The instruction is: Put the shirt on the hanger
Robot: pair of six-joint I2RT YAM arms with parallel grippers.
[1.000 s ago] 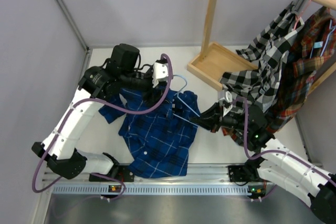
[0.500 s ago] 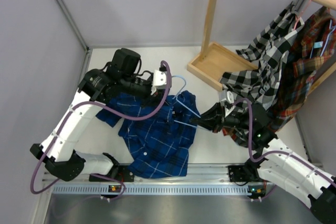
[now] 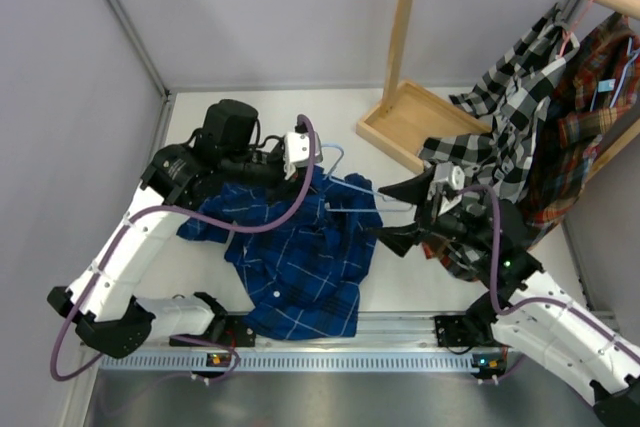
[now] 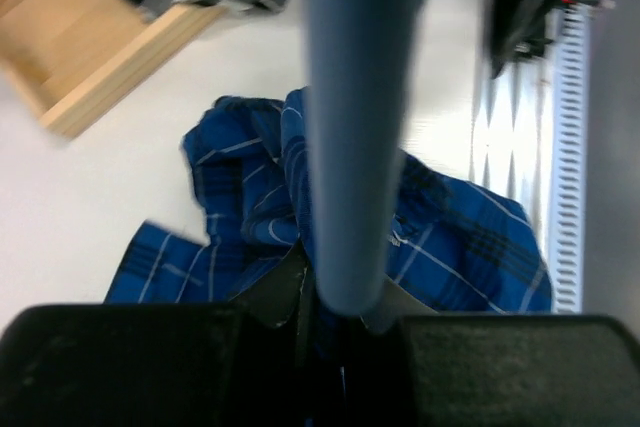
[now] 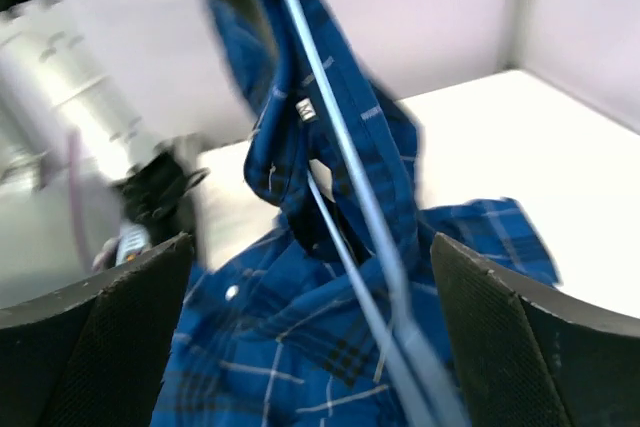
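Observation:
The dark blue plaid shirt [image 3: 300,257] lies bunched on the table, its collar end raised toward my left gripper [image 3: 300,169]. The light-blue wire hanger [image 3: 350,184] runs from that gripper rightward over the collar. In the left wrist view the hanger [image 4: 355,127] is a blurred bar ending in the jaws of my left gripper [image 4: 345,312], which are shut on it with shirt [image 4: 470,247] fabric right behind. My right gripper [image 3: 398,213] stands wide open around the hanger's far end. From the right wrist, the hanger wires [image 5: 345,162] and shirt [image 5: 290,347] show between the spread fingers [image 5: 100,347].
A wooden rack base [image 3: 405,127] with its post [image 3: 403,17] stands at the back right. From the rail hang a black-and-white checked shirt [image 3: 510,117] on a pink hanger [image 3: 580,17] and a red-brown plaid shirt [image 3: 590,117]. A metal rail [image 3: 330,357] lines the near edge.
My left gripper closed on the hanger. My right gripper opened and let go of the hanger's far end.

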